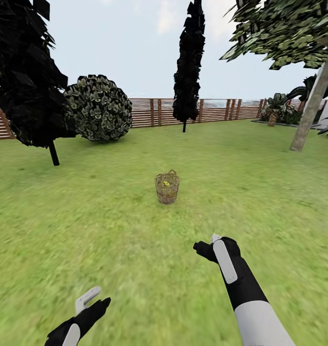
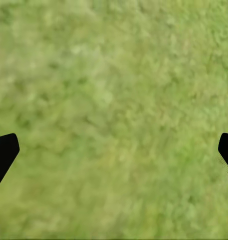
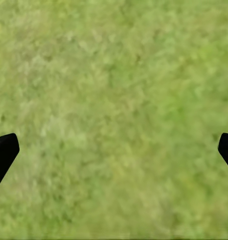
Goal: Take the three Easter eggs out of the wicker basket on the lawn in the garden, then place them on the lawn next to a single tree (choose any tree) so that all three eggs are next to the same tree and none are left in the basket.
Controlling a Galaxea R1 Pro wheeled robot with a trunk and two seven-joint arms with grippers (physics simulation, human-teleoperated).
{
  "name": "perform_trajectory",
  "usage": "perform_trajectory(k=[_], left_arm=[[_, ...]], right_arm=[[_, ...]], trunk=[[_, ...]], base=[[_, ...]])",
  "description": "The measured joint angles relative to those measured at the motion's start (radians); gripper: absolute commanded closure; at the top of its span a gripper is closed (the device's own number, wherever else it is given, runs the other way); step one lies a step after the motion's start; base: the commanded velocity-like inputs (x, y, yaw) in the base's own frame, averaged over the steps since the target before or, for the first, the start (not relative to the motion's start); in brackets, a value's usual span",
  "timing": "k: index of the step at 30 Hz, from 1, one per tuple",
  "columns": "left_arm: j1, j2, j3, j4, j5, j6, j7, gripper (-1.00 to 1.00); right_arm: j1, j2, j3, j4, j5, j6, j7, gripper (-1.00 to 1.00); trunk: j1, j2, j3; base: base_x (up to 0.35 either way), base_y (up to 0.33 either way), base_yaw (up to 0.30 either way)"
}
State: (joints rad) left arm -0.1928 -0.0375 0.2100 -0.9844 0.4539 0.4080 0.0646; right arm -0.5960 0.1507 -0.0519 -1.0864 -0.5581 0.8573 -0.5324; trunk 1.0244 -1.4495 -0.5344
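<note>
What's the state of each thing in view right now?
wicker basket: upright on the lawn, something yellow inside; egg count unclear.
tree: trunk leaning, nothing at its base.
left gripper: open, empty, over grass.
right gripper: open, empty, over grass.

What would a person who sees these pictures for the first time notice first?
The small round wicker basket of brown twigs stands alone in the middle of the wide green lawn, with something yellow inside. Behind it rise dark narrow cypress-like trees before a brown slatted fence. A pale-trunked leafy tree leans at the far right.
</note>
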Motion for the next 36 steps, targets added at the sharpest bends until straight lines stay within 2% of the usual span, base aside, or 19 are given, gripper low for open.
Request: perform_trajectory(k=[36], left_arm=[[0.0,0.001,0.0,0.0,0.0,-0.001,-0.002,-1.0]], right_arm=[[-0.001,-0.004,-0.002,0.015,-0.011,0.003,0.006,-1.0]], trunk=[[0.0,0.0,0.0]], base=[[0.33,0.0,0.0]])
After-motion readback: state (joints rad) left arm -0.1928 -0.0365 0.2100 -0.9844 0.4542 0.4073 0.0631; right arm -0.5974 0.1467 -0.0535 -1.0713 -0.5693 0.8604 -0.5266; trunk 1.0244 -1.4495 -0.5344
